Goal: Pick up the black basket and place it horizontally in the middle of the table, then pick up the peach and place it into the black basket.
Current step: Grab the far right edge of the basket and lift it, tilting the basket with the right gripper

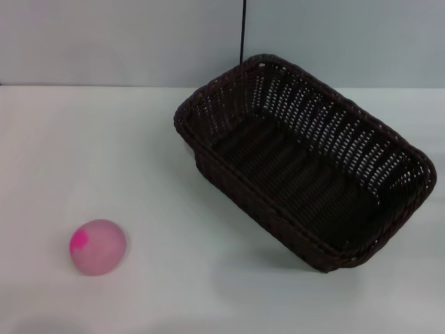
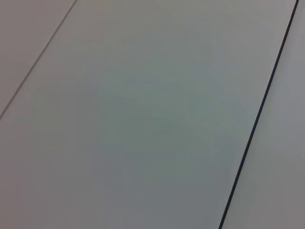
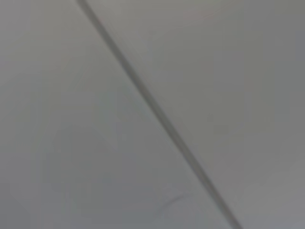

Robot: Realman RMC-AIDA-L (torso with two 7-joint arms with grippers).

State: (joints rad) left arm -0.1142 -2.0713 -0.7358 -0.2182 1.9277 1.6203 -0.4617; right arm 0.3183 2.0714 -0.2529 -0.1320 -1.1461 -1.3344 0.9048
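The black basket [image 1: 306, 163] stands on the white table [image 1: 174, 209], right of the middle in the head view. It lies at a slant, one corner toward the back wall and one toward the front right. Its inside holds nothing. The peach [image 1: 97, 246] sits on the table at the front left, pale pink with a magenta patch on its left side, far apart from the basket. Neither gripper nor arm shows in the head view. The two wrist views show only plain grey surface with a dark line across it.
A grey wall rises behind the table's back edge. A thin dark line [image 1: 243, 31] runs down the wall behind the basket. Bare tabletop lies between the peach and the basket.
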